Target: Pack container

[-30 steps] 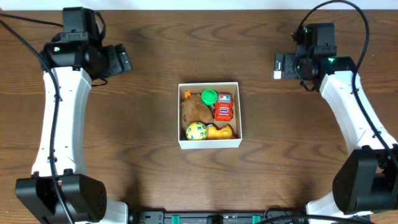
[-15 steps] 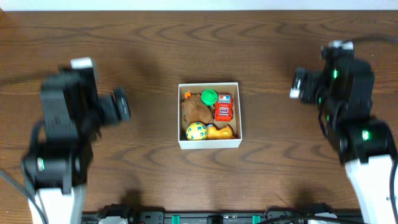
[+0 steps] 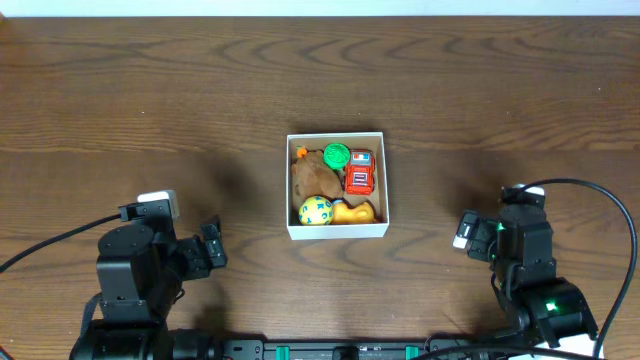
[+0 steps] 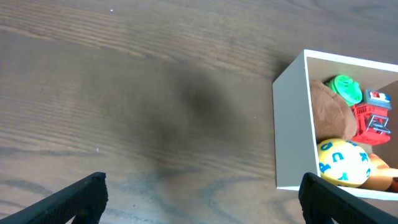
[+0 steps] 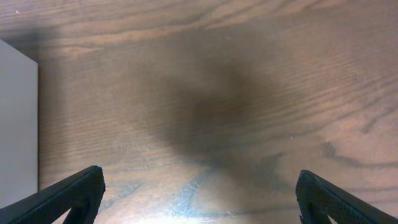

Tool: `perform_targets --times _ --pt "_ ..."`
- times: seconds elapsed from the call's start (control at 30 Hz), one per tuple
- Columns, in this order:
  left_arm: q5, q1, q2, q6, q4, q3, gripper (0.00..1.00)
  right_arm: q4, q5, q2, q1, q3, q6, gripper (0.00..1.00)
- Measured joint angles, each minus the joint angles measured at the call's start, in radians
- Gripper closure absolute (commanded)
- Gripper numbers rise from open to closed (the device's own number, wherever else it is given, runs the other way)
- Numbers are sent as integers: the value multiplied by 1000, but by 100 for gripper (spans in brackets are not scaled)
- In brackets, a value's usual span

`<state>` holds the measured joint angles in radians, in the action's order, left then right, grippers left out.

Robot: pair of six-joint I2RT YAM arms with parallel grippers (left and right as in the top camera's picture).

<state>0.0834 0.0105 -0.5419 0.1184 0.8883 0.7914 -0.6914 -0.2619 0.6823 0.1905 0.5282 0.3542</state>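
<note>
The container, a square white-walled box, sits at the table's middle. It holds a brown plush, a green disc, a red toy truck, a yellow-green ball and an orange-yellow toy. The box also shows in the left wrist view at the right, and its wall in the right wrist view at the left. My left gripper is open and empty, raised at the front left. My right gripper is open and empty, raised at the front right. Both are well apart from the box.
The dark wooden table surrounds the box on all sides. Black cables trail from both arms near the front edge.
Both arms have drawn back from the far side of the table to the front edge and stayed raised. The box and its toys have not moved.
</note>
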Motion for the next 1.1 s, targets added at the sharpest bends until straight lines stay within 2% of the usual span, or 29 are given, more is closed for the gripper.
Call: perform_targets --times 0.77,0.93,1.1 --pt "8 0 0 12 0 0 2 -18 6 -13 -1 0 6 2" --pt "11 0 0 12 0 0 2 53 50 -143 -45 -29 -57 1" --pt "11 0 0 12 0 0 2 133 84 -401 -112 -131 -132 1"
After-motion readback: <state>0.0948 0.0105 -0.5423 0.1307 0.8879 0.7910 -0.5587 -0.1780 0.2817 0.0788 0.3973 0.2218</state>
